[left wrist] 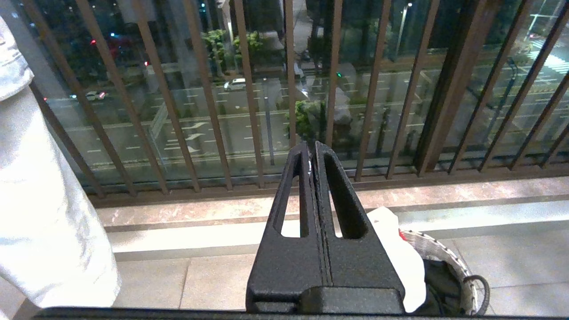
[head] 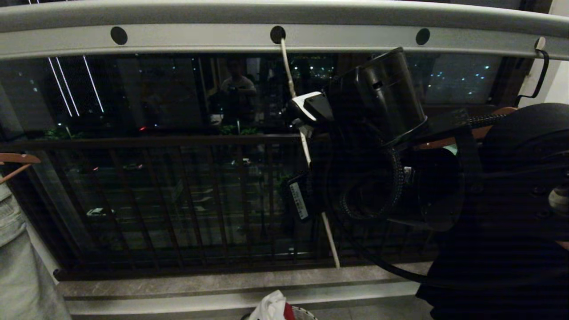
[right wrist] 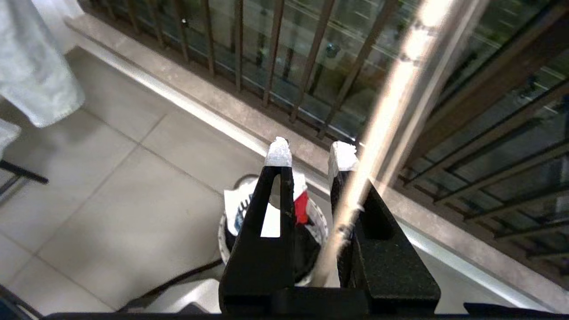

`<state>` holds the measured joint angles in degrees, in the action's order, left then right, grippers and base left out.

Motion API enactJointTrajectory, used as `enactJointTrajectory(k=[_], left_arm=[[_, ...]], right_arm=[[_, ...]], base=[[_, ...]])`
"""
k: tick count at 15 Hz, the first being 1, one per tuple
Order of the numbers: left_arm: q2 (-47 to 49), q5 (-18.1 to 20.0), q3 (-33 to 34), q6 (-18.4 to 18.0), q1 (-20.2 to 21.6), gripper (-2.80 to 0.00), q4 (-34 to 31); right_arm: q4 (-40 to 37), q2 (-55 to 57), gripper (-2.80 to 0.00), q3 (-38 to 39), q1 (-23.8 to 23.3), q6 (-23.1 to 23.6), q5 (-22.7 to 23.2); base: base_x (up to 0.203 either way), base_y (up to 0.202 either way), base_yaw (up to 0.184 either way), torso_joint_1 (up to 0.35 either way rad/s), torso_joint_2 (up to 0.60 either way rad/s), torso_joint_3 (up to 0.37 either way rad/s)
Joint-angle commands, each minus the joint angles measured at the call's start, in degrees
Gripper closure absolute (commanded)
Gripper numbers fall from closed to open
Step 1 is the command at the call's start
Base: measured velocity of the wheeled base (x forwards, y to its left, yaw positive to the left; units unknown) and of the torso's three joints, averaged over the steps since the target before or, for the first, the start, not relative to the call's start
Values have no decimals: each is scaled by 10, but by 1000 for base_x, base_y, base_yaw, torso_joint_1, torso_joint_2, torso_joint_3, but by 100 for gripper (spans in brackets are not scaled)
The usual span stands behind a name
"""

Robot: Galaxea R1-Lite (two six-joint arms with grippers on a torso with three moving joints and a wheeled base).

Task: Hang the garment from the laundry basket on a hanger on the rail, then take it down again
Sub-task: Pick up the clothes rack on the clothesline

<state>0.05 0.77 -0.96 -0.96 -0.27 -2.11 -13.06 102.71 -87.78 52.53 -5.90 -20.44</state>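
Grey metal rail spans the top of the head view, its strip pierced with round holes. Below, the small mesh laundry basket holds the white garment. From one hole hangs the thin cream hanger. The right gripper reaches it, fingers narrowly apart, wire against one finger; whether it pinches, I cannot tell. The left gripper is pressed together.

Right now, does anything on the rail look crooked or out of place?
Yes. The cream hanger hooked in the rail's middle hole hangs slanted rather than plumb, lower end swung toward the robot's right. It passes between the right gripper's parted fingers, against one of them, which may be pushing it aside.
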Motion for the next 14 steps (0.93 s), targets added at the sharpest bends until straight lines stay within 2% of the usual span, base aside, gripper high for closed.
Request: enactJointTrajectory(k=[1, 14], left_arm=[[0, 0, 0, 0, 0, 0, 0], [0, 0, 0, 0, 0, 0, 0]], right_arm=[[1, -7, 0, 1, 1, 5, -3], [3, -21, 0, 4, 7, 19, -14]], base=[[0, 0, 0, 0, 0, 0], [0, 0, 0, 0, 0, 0]])
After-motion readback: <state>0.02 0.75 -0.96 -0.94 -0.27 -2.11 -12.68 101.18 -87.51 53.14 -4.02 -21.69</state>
